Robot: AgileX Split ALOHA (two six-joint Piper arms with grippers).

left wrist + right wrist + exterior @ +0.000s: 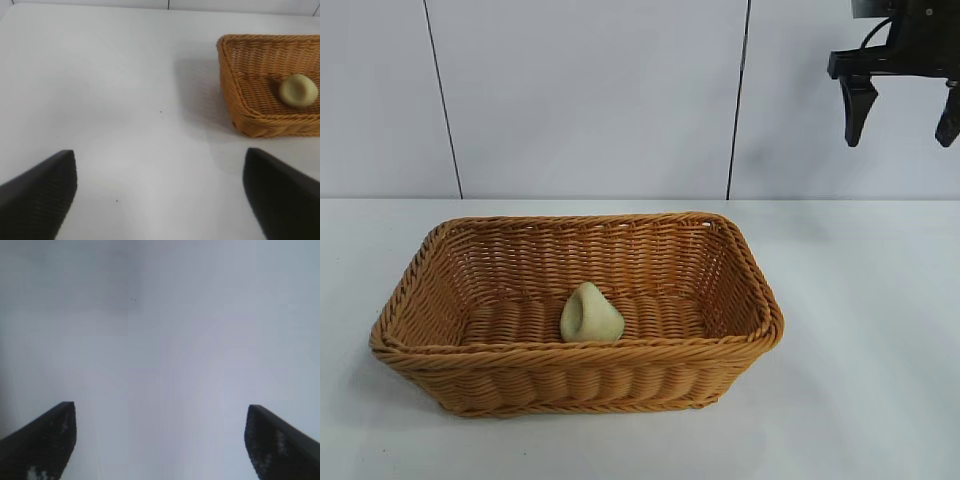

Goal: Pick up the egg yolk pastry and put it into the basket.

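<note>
The pale yellow-green egg yolk pastry (pixel 590 316) lies inside the orange-tan wicker basket (pixel 750 290), near its front wall. Both also show in the left wrist view: the pastry (pixel 298 90) in the basket (pixel 235 95). My right gripper (pixel 904 118) hangs high at the upper right, open and empty, well above and to the right of the basket. In the right wrist view its gripper (pixel 160 412) is open over bare white table. My left gripper (pixel 160 165) is open and empty over the table beside the basket; it is out of the exterior view.
The white table (pixel 860 380) surrounds the basket. A pale panelled wall (pixel 590 90) stands behind it.
</note>
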